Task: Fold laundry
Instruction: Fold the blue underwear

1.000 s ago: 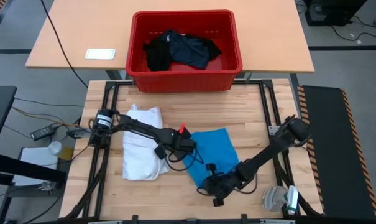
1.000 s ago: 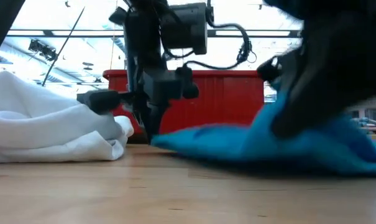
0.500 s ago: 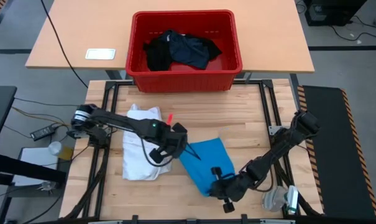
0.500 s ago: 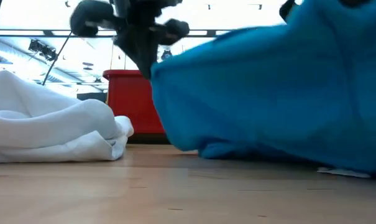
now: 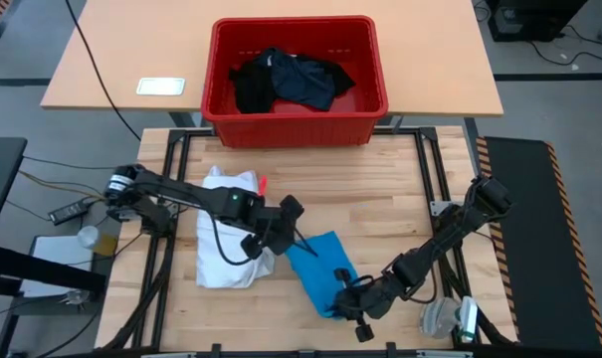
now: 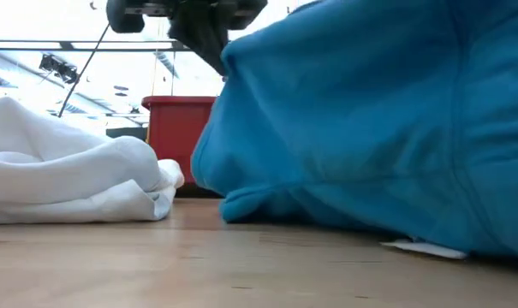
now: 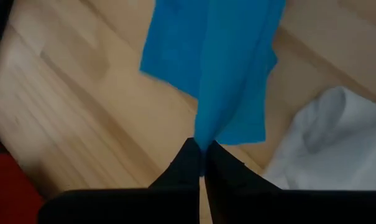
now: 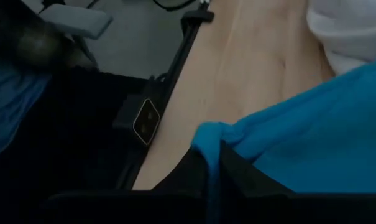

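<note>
The small bright blue piece (image 5: 322, 265) hangs bunched between my two grippers near the table's front; it fills the low view (image 6: 370, 128), its lower folds on the table. My left gripper (image 5: 297, 236) is shut on its far left end. My right gripper (image 5: 346, 301) is shut on its near end. The white shirt (image 5: 227, 239) lies folded on the table to the left, beside the left arm. Black garments (image 5: 291, 78) lie in the red crate (image 5: 370, 99). My left gripper pinches a gathered fold of the blue piece (image 7: 203, 134) between its two fingers, from above, pointing down. The cloth hangs below the fingers, and its lower part spreads toward the table. My right gripper pinches a bunched edge of the blue piece (image 8: 206, 134) at its near end, between its two fingers, low over the table. The cloth runs from there toward the left gripper.
The red crate stands on a second table behind the work table. A white card (image 5: 160, 87) lies on that table at the left. A light-coloured object (image 5: 448, 318) sits at the near right corner. Bare wood (image 5: 400, 189) lies to the right of the cloth.
Both grippers have raised the blue piece off the table, the left one going up. It lay spread flat; now it hangs gathered and narrower, its far right part drawn in toward the near edge, its lower folds still on the wood.
</note>
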